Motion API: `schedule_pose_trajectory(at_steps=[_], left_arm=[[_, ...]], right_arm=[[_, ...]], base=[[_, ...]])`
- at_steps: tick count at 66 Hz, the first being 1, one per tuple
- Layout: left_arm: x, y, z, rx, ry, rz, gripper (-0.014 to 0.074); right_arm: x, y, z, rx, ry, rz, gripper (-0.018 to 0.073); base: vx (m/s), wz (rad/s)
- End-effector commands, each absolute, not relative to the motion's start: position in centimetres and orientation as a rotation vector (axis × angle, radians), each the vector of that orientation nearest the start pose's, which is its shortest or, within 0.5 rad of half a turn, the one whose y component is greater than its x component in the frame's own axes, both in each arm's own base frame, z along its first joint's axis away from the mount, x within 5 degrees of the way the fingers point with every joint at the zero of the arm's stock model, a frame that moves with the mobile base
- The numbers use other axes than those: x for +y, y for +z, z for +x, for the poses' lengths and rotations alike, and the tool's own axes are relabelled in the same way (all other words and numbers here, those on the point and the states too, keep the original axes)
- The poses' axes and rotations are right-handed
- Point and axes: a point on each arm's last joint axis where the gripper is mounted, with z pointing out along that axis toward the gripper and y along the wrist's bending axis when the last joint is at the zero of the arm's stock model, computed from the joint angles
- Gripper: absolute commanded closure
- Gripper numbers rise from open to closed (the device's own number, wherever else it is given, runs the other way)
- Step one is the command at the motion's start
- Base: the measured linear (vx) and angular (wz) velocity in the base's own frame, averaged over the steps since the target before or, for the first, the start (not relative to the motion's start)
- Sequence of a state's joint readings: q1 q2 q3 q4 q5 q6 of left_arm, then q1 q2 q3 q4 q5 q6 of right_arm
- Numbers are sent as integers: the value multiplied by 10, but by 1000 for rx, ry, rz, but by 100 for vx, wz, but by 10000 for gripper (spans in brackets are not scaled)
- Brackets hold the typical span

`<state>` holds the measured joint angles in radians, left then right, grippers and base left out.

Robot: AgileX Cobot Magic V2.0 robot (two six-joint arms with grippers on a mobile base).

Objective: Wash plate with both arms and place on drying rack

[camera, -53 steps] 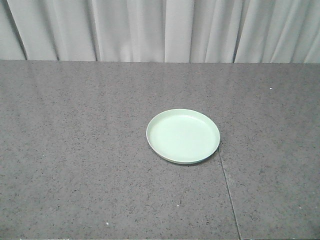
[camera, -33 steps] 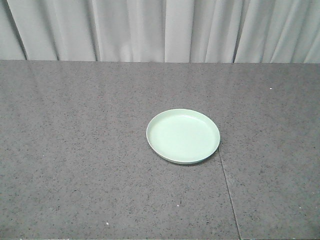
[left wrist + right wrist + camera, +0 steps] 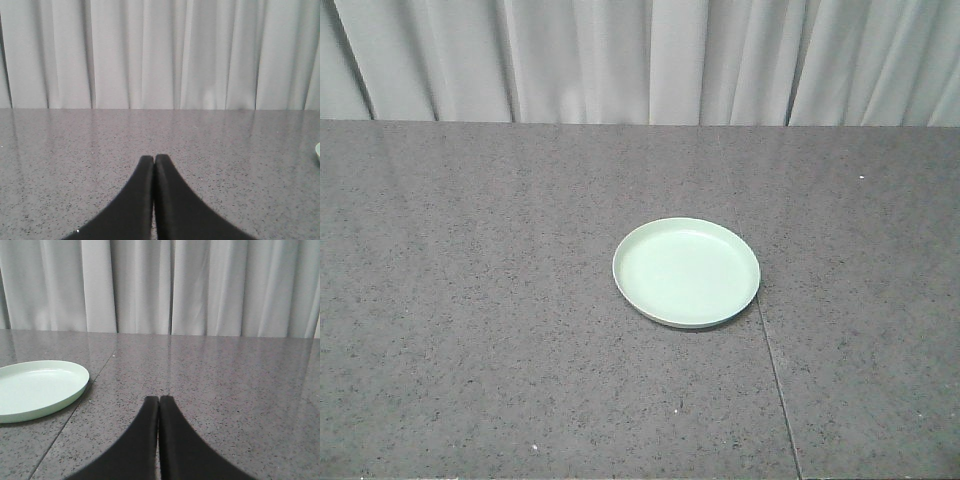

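Exterior front-facing view: one plate (image 3: 686, 272), pale mint-green and round, is laid flat on the grey speckled counter (image 3: 470, 300), slightly right of centre. Its rim is turned upward and its hollow is empty. No long axis is shown. A seam (image 3: 775, 390) is met at its near right edge. Left jaws: pressed together above the counter. Right jaws: pressed together, with the plate to their left, apart.

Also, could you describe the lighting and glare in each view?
Front view: soft, even light, thin shadow under the plate. Left wrist view: the curtain reflects faintly on the countertop; the left gripper is featureless black. Right wrist view: same sheen, right gripper equally dark.
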<state>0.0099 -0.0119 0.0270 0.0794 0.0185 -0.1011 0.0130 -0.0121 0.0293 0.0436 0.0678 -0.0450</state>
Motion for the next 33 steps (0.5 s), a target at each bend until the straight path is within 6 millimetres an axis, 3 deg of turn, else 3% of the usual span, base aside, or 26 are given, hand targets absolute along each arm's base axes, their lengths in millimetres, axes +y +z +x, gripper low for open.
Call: schedule_pose_trajectory(at_steps=[1, 14, 23, 33], left_arm=[[0, 221, 53, 1398, -20, -16, 603], [0, 221, 53, 1398, -20, -16, 603], [0, 221, 53, 1398, -20, -16, 603], [0, 221, 53, 1398, -20, -16, 603]], right_arm=[[0, 204, 56, 1490, -4, -13, 564], [0, 223, 53, 1367, 15, 11, 564], [0, 261, 48, 1325, 4, -3, 564], [1, 304, 51, 1420, 1, -20, 564]], base=[[0, 0], [0, 0], [0, 0], [0, 0]])
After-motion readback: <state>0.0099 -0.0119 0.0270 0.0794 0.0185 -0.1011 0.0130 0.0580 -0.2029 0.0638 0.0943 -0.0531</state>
